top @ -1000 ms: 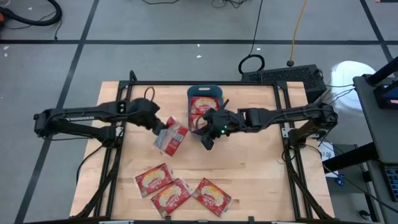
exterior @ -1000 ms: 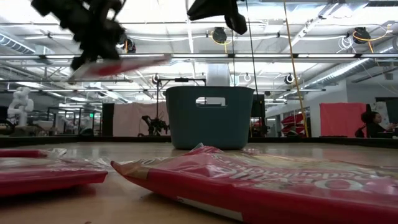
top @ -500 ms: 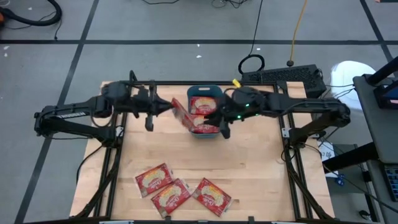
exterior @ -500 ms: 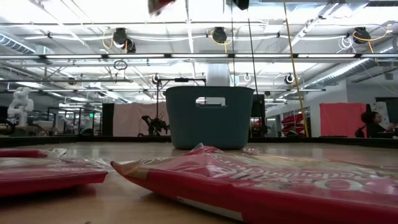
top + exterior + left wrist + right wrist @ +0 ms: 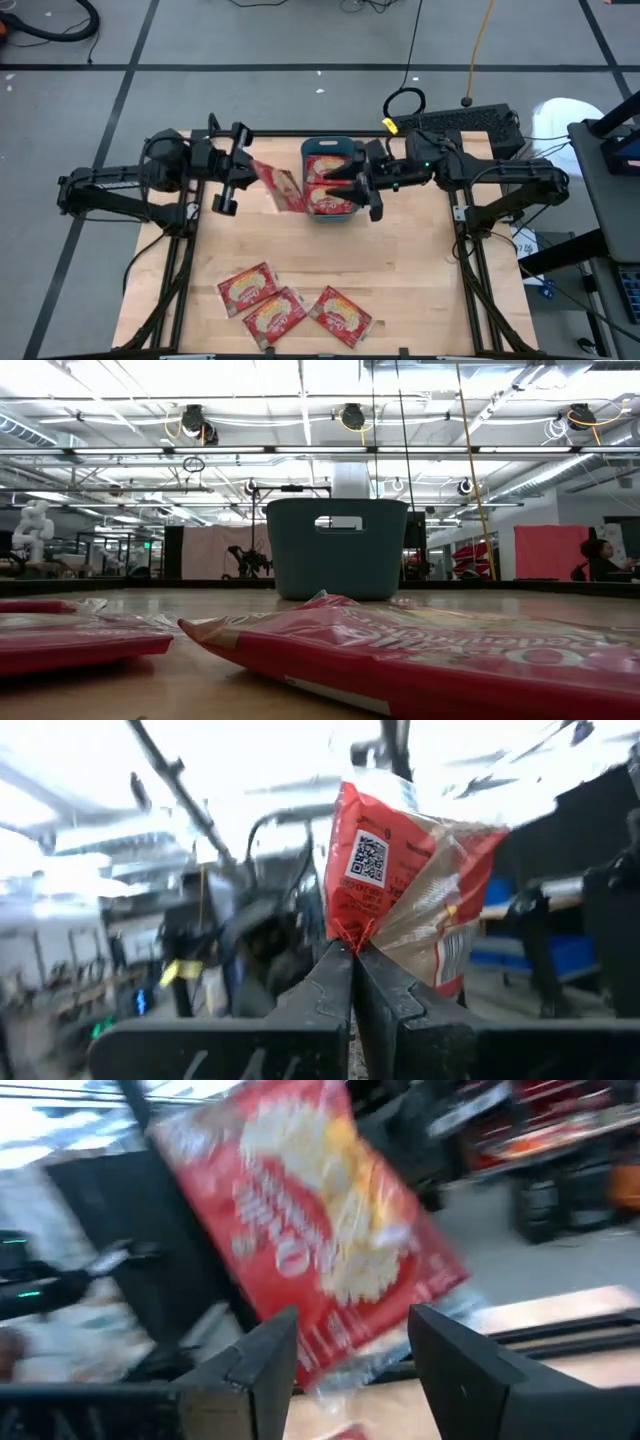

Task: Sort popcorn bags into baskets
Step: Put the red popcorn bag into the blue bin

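From above you see the left gripper [image 5: 243,172] raised near the bench's [image 5: 420,270] far edge, its jaws pinched on a red popcorn bag [image 5: 278,186] that hangs tilted just left of the teal basket [image 5: 329,148]. The basket sits at the middle of the far edge with popcorn bags [image 5: 326,170] already lying in it. The right gripper [image 5: 365,187] hovers at the basket's right rim, jaws about half open and holding nothing. Three more packets [image 5: 292,312] lie in a row near the bench's front edge. At bench level you look across two close packets [image 5: 400,655] at the front toward the basket [image 5: 338,547] standing farther back; neither gripper shows here. Through the left wrist camera the jaws are pressed together on the crumpled bottom edge of the bag [image 5: 410,880], its printed back with a square code facing you. Through the right wrist camera the fingers [image 5: 255,1380] stand well apart, and beyond them the held bag's [image 5: 320,1230] popcorn front shows, tilted.
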You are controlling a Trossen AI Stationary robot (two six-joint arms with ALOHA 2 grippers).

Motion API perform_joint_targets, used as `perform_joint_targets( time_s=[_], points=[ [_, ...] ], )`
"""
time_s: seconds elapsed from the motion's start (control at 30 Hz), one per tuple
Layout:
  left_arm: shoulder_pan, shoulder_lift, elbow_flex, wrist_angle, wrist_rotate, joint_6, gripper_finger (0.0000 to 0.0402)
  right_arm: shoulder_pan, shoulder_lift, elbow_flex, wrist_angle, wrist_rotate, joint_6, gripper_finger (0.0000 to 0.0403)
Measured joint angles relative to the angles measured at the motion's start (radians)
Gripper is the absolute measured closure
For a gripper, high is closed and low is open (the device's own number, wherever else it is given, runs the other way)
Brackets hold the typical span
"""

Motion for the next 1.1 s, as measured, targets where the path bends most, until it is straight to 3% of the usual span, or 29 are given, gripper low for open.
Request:
perform_joint_targets(
  time_s=[0.13, 0.27, 0.43, 0.5, 0.57, 0.73, 0.9, 1.1],
  points=[
    [-0.051, 0.047, 0.0, 0.098, 0.003, 0.009, 0.0397, 0.004, 0.002, 0.0, 0.0, -0.036, -0.015, 0.0221],
    [-0.084, 0.099, 0.0, 0.144, -0.002, 0.007, 0.0396, 0.033, 0.002, 0.0, 0.001, 0.015, -0.061, 0.0219],
    [-0.114, 0.162, 0.0, 0.24, -0.074, 0.002, 0.0399, 0.085, 0.001, 0.0, -0.004, 0.039, -0.098, 0.0202],
    [-0.12, 0.178, 0.0, 0.258, -0.15, 0.013, 0.0398, 0.119, 0.001, 0.0, -0.006, 0.059, -0.149, 0.0193],
    [-0.125, 0.193, 0.0, 0.259, -0.234, 0.03, 0.0396, 0.163, -0.005, 0.0, -0.009, 0.16, -0.219, 0.0183],
    [-0.122, 0.226, 0.0, 0.262, -0.412, 0.053, 0.0399, 0.26, -0.036, 0.0, -0.001, 0.573, -0.439, 0.0166],
    [-0.12, 0.256, -0.001, 0.277, -0.527, 0.052, 0.0397, 0.283, -0.063, 0.0, -0.018, 0.71, -0.585, 0.0161],
    [-0.121, 0.294, 0.0, 0.34, -0.533, 0.045, 0.0396, 0.258, -0.063, 0.0, -0.055, 0.793, -0.659, 0.0167]
  ],
)
